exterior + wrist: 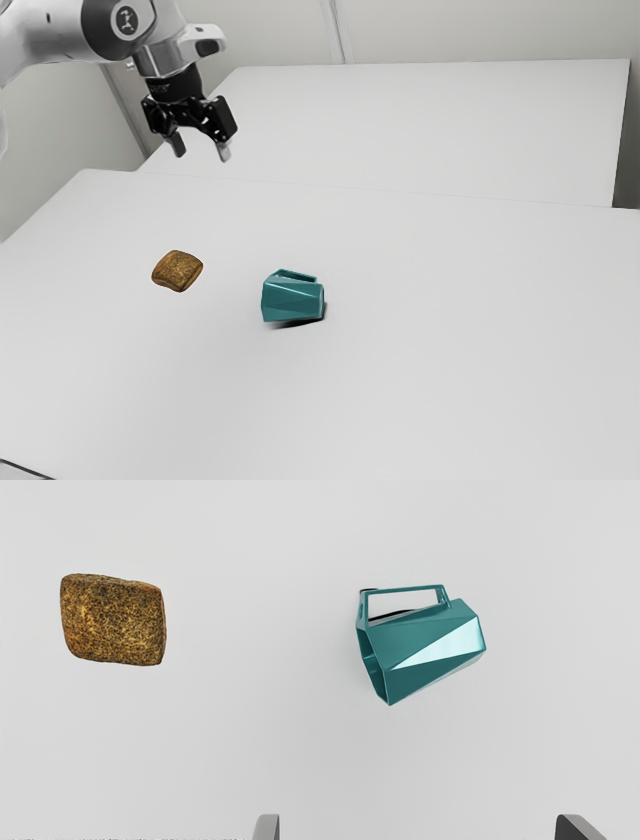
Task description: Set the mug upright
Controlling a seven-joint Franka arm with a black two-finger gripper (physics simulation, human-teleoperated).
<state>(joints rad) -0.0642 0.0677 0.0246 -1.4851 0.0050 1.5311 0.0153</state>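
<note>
Your pincer hangs with its fingers spread wide above the bench, toward the exterior view's far left. Nearer that view's camera, your teal mug lies on its side on the bench, handle toward the far side, mouth facing the brown block, well apart at the exterior view's left

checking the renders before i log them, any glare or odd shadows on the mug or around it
Wrist view: a pale, bright facet glares on the teal mug, and black slivers of shadow show by its handle; exterior view: a dark shadow lies under the mug, the brown block has hardly any.
</note>
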